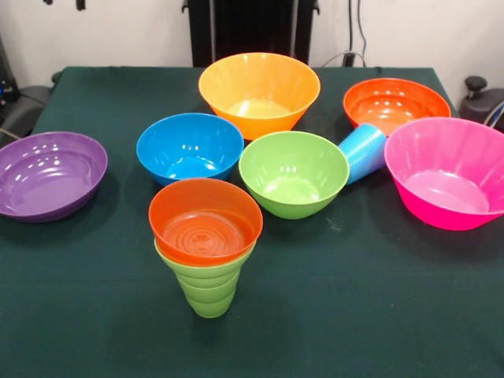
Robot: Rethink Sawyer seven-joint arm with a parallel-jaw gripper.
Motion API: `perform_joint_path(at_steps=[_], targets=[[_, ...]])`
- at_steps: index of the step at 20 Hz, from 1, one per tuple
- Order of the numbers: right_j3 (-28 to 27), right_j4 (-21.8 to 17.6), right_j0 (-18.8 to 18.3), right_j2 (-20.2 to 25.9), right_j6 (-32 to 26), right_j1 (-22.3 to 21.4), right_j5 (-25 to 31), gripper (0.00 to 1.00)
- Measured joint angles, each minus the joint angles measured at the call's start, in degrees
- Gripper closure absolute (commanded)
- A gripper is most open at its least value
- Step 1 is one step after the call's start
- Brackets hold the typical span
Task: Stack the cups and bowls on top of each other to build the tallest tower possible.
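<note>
A small orange bowl (205, 221) sits upright in the mouth of the lime green stepped cup (208, 288) at the table's front middle. Behind it stand a blue bowl (190, 147) and a green bowl (294, 173). A light blue cup (363, 151) lies on its side between the green bowl and a pink bowl (447, 173). A large yellow-orange bowl (259, 93) stands at the back middle, a flatter orange bowl (395, 104) at the back right, a purple bowl (49, 173) at the left. The gripper's fingertips just show at the top left edge of the view.
The table wears a dark green cloth (354, 299). The robot's black pedestal (250, 27) stands behind the table's far edge. Black gear sits off the table at the left (20, 110) and right (482, 98).
</note>
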Motion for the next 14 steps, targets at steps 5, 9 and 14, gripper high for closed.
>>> perform_joint_path(at_steps=[5, 9, 14], targets=[[1.85, -4.29, -2.62, 2.39, 0.00, 0.41, -0.79, 0.00], [2.48, -4.58, -2.25, 3.68, 0.00, 0.74, -1.44, 0.00], [2.68, -4.57, -0.81, 6.64, 0.00, 0.74, -1.63, 0.00]])
